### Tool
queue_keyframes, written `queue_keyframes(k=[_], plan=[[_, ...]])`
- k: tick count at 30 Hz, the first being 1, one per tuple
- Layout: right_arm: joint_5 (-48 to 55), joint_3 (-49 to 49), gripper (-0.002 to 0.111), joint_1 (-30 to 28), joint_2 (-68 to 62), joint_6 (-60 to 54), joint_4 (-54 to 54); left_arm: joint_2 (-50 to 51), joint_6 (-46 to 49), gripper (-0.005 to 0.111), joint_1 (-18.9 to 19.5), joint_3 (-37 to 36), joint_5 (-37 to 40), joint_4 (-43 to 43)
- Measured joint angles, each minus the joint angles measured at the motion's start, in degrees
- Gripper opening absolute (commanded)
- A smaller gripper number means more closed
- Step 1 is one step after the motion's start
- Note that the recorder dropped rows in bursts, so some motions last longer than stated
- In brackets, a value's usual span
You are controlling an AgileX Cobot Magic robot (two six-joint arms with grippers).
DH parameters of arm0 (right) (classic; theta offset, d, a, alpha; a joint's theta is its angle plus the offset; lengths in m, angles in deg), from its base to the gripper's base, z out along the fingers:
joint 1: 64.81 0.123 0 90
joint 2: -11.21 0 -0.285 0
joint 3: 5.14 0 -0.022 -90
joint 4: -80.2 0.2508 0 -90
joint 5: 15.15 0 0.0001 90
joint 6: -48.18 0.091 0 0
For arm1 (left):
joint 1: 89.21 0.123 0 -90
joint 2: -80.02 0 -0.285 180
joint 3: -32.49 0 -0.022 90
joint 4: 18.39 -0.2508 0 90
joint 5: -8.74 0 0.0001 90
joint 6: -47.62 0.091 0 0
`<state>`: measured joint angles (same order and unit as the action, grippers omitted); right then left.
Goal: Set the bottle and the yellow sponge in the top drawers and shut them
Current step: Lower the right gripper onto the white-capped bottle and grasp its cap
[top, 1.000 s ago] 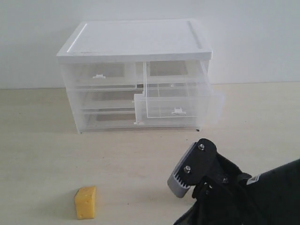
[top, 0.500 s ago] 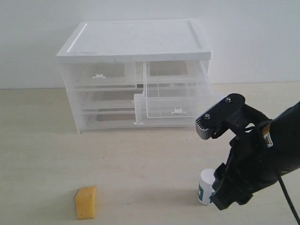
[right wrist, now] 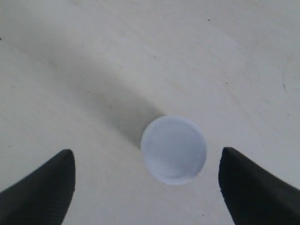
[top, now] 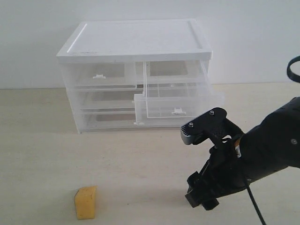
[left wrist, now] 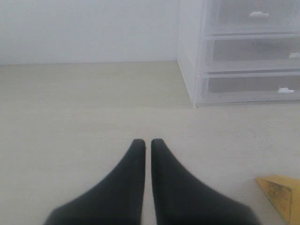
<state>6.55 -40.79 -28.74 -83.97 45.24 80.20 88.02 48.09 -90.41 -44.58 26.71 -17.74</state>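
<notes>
right tool (right wrist: 145,153): jaws wide | bottle (right wrist: 174,149): cap up, between jaws

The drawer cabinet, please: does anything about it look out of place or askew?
Only the top right drawer stands out: it is pulled forward, while the top left drawer is shut. Nothing looks spilled or broken.

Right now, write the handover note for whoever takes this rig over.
Left gripper: shut, empty.
Right gripper: open, straddling the bottle from above, not touching it.
The bottle stands upright on the table.
Yellow sponge: on the table, front left, apart from the cabinet.
Right top drawer: pulled out, nothing seen in it. Left top drawer: closed.
Done: one drawer open.
Left: grasp and stow the bottle, open the left drawer, stow the sponge, close both.
</notes>
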Motion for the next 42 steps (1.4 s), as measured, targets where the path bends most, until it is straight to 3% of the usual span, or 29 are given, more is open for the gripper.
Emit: queue_keyframes(k=[5,10,25,28,34,42], plan=[[-3.48,0.0,0.074,0.0,-1.88,0.11,-0.3,0.0,0.0,0.004,0.0,0.0,0.0,0.0],[-4.66,0.0,0.063,0.0,-2.02,0.11,-1.13,0.0,0.0,0.004,0.0,0.0,0.0,0.0],[-4.81,0.0,0.062,0.0,-5.04,0.11,-3.24,0.0,0.0,0.004,0.0,0.0,0.0,0.0],[-5.05,0.0,0.049,0.0,-5.04,0.11,-3.39,0.0,0.0,0.004,0.0,0.0,0.0,0.0],[-5.05,0.0,0.002,0.0,-5.04,0.22,-3.39,0.0,0.0,0.004,0.0,0.0,0.0,0.0],[-3.96,0.0,0.0,0.0,-4.48,0.22,-3.64,0.0,0.0,0.004,0.0,0.0,0.0,0.0]])
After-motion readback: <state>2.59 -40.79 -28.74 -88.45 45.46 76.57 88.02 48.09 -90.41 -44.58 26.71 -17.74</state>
